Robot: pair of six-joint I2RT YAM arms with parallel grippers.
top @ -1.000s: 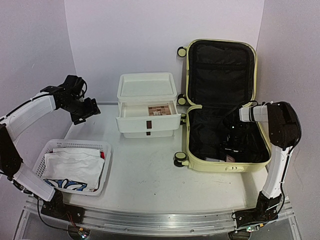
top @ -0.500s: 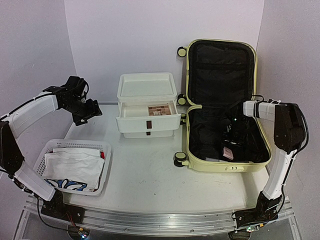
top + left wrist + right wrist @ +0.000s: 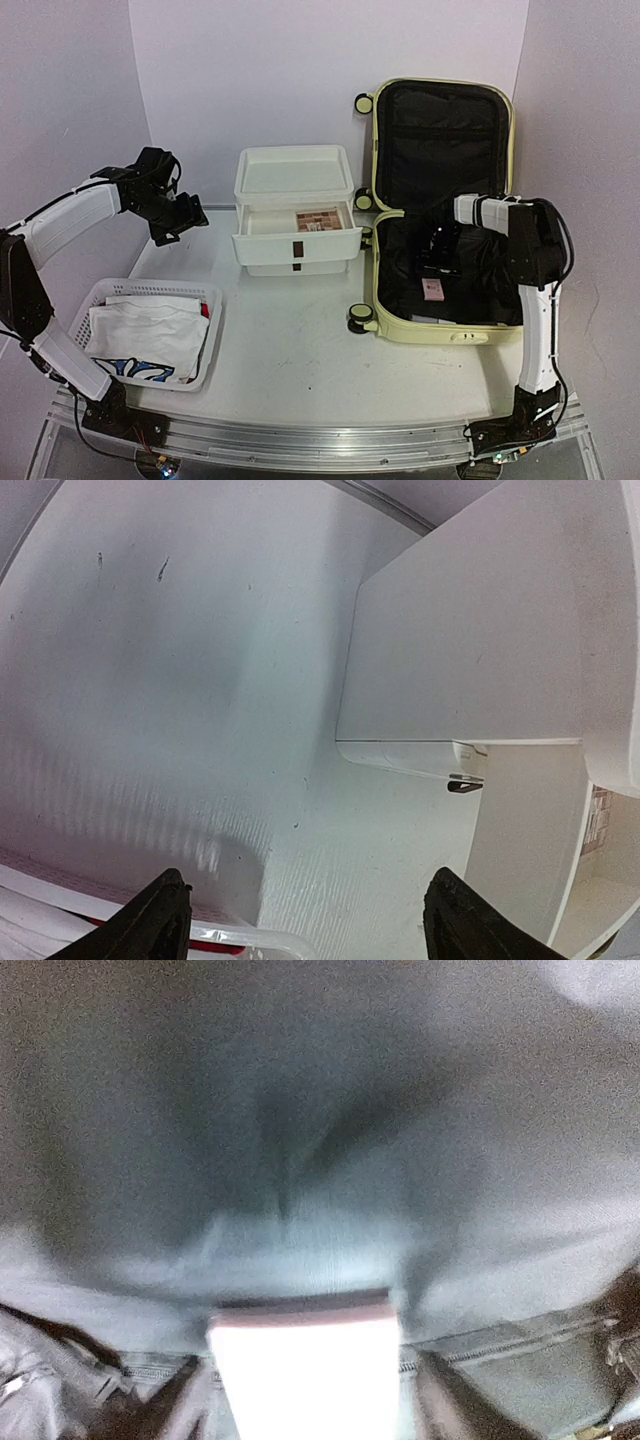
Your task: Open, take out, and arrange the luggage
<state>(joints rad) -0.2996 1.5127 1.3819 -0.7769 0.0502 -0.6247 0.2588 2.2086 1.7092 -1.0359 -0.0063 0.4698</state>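
The right hand (image 3: 438, 262) has moved left and toward the hinge inside the luggage (image 3: 440, 335) over the last second. The small pale box (image 3: 305, 1370) has travelled with it, away from the front wall, so the take-out step is judged under way. The box sits between the fingers (image 3: 150, 1405), and the hand is mostly open around it; the wrist view is blurred. Black lining surrounds it. The luggage lies open at the right of the bench (image 3: 290, 340), lid upright at the back. The left hand (image 3: 178, 215) is wide open and empty, above the bench beside the white drawer box (image 3: 295, 200).
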